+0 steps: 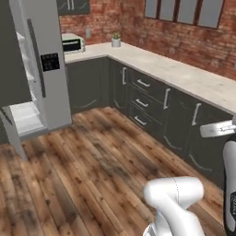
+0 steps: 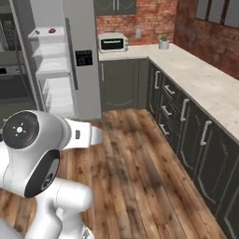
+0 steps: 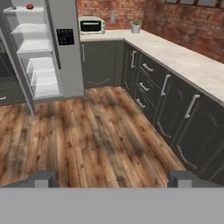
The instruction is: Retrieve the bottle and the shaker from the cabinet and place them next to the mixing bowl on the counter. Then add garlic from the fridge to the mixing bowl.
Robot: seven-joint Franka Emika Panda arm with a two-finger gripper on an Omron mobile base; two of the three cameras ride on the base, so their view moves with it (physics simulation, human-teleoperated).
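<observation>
Garlic was what I judged the step to be about, since the fridge [image 3: 65, 48] stood with its door open at the far left and the base faced it across the wood floor [image 3: 87, 140]. I could not pick out the garlic for certain; on the top fridge shelf [image 2: 49, 35] sat a small reddish item [image 3: 29, 6], too small for me to name. The lower shelves and drawers looked white and bare from here.

Right of the fridge, the toaster oven [image 3: 91, 25] and a small potted plant [image 3: 136, 27] stood at the back of the tabletop [image 3: 183, 57], which ran along the brick wall above the dark drawers [image 3: 146, 83]. I saw no mixing bowl, bottle or shaker on the stretch in view.

The gripper [image 3: 113, 179] was held out over the floor, its jaws spread wide with nothing between them, well apart from the fridge.

To do this well, I reckoned I should drive the base closer and square to the open compartment first, keep clear of the door edge at the left, and confirm what lay on the top shelf before I reached high for it with the jaws apart.
</observation>
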